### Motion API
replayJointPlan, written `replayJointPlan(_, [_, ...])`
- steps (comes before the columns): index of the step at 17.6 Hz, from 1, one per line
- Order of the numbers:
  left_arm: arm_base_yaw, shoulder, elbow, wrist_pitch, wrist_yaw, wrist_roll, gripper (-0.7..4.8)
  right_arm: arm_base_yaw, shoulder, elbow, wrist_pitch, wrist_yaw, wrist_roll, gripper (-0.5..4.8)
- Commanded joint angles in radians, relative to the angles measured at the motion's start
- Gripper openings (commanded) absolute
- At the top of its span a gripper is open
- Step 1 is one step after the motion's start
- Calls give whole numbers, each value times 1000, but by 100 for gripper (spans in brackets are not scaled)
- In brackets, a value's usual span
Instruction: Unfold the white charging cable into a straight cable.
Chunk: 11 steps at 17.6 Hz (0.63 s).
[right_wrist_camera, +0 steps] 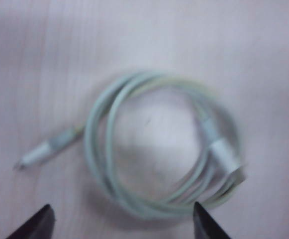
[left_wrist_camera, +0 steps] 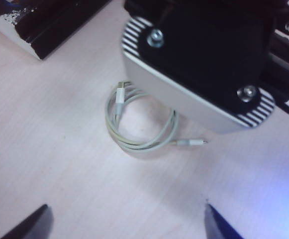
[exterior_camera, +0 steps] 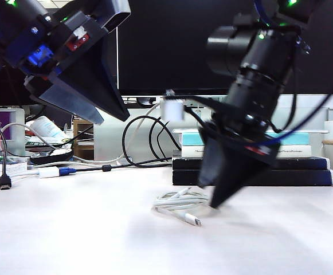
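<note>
The white charging cable [exterior_camera: 177,200] lies coiled in a loose loop on the pale table, one plug end [exterior_camera: 192,220] pointing toward the front. My right gripper [exterior_camera: 209,195] hangs open just above the loop, fingertips close to the table at its right side. In the right wrist view the coil [right_wrist_camera: 98,149] fills the picture past the open gripper [right_wrist_camera: 123,216], with nothing between the fingers. My left gripper [exterior_camera: 113,117] is open, high at the left, well away from the cable. The left wrist view shows the coil [left_wrist_camera: 143,145] ahead of the left gripper [left_wrist_camera: 127,221], partly hidden under the right arm's housing [left_wrist_camera: 199,64].
A black monitor [exterior_camera: 172,46] stands at the back, with a stack of books [exterior_camera: 252,166] right behind the coil. Black cords [exterior_camera: 137,143] loop beside it. A white adapter with a blue plug [exterior_camera: 57,171] and a hanging black plug [exterior_camera: 4,182] are at the left.
</note>
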Motion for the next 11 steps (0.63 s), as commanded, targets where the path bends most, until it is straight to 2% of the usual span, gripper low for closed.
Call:
replayJointPlan(1, [0,-2,6,14,5,4,404,2,6,6,-3,0,-36,363])
replayJointPlan(4, [0,-2,6,24,8,4,404,10,6,6,16,-4,-37,357])
replayJointPlan(6, [0,-2,6,27,8,3,404,17,15,9,30,-7,-36,322])
replayJointPlan(9, [0,-2,6,29,8,3,404,35,46,11,36,-6,-36,322])
replayJointPlan(10, [0,-2,6,29,8,3,404,43,56,11,38,2,-36,290])
replayJointPlan(11, [0,-3,6,29,8,0,404,45,69,11,43,17,-36,186])
